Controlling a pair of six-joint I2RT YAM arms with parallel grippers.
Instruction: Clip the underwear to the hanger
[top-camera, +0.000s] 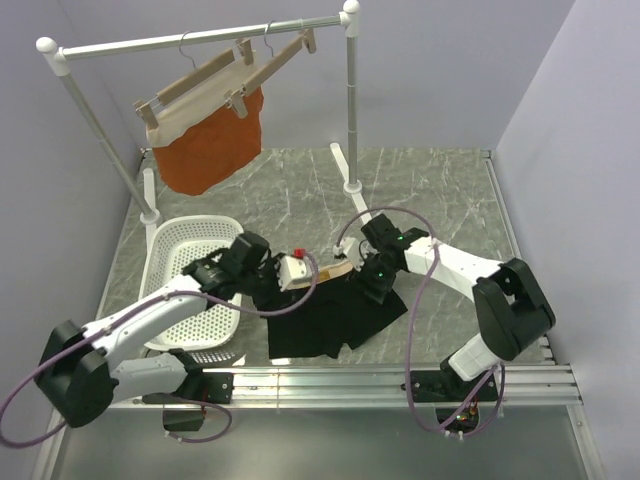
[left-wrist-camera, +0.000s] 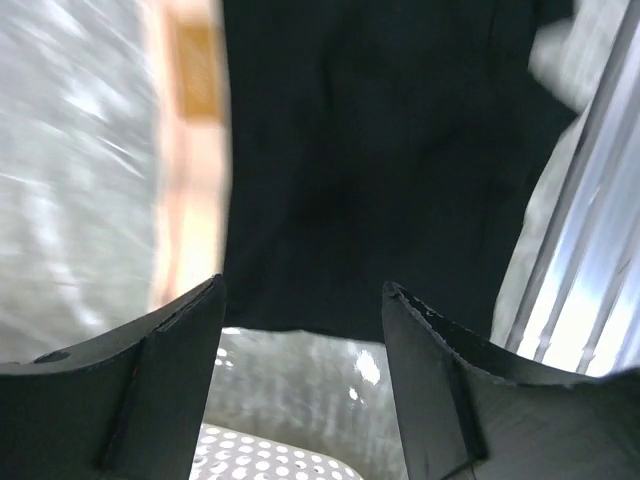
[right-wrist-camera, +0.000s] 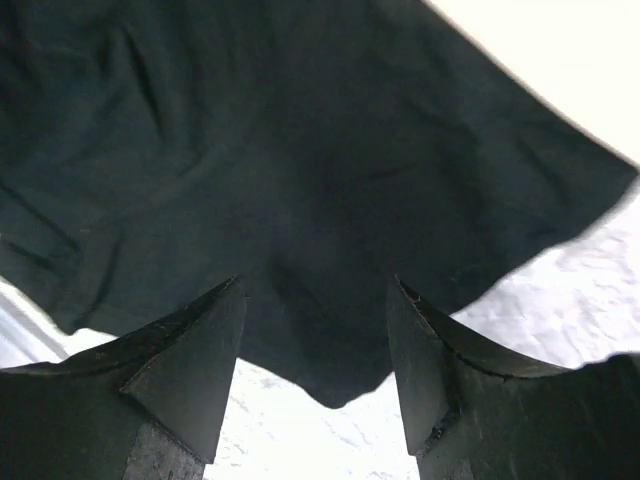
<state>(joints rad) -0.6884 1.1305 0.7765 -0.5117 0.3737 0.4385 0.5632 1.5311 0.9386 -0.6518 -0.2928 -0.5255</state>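
Now the black underwear (top-camera: 330, 318) lies spread flat on the marble worktop (top-camera: 440, 200), tan waistband toward the far side, between the two arms. The left pincer (left-wrist-camera: 300, 300) and right pincer (right-wrist-camera: 315, 295) both stand released over the fabric, grasping nothing. Well apart, the wooden hanger (top-camera: 275, 62) hangs on the rack rail (top-camera: 200, 38).
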